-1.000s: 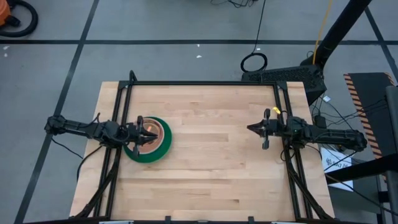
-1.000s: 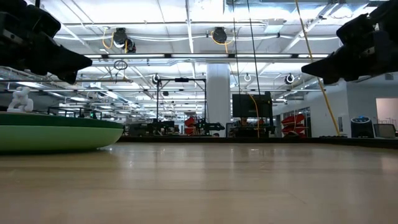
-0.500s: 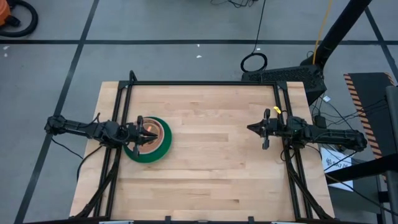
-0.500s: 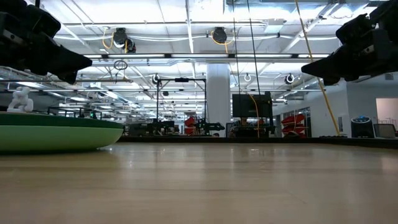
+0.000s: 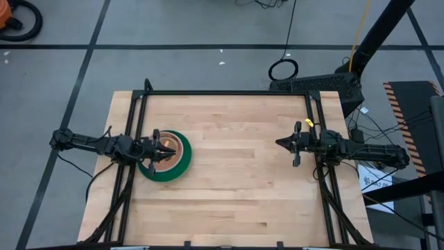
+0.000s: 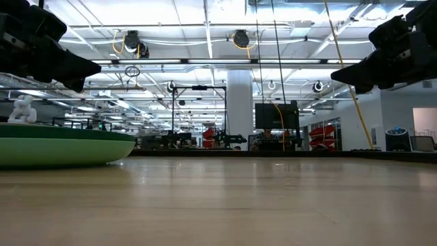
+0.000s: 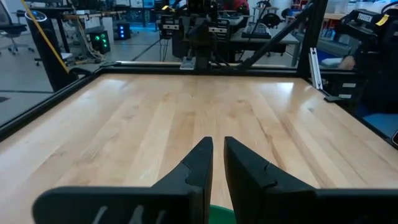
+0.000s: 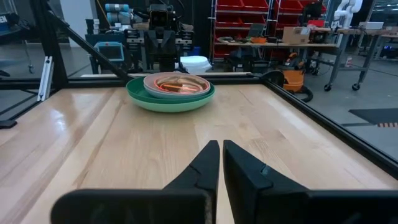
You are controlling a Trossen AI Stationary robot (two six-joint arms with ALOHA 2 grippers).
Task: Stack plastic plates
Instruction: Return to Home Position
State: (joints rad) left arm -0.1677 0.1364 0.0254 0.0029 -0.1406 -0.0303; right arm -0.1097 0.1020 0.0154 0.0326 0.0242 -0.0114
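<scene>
The plastic plates sit in one nested stack (image 5: 182,165) on the left half of the table. A large green plate (image 8: 171,101) is at the bottom, resting on the wood. Smaller pale, red and orange plates (image 8: 180,83) lie inside it. My left gripper (image 5: 173,148) hovers just above the stack, fingers slightly open, with a sliver of green rim (image 7: 221,215) below them. In the low view it (image 6: 89,68) hangs clear above the green plate (image 6: 61,147). My right gripper (image 5: 278,143) waits shut (image 8: 221,147) above the table's right side, pointing toward the stack.
A black frame rail (image 5: 229,93) runs along the far edge, and rails run along both sides of the table. Bare wood (image 5: 236,173) lies between the stack and my right gripper. Cables and a stand (image 5: 319,87) sit beyond the far right corner.
</scene>
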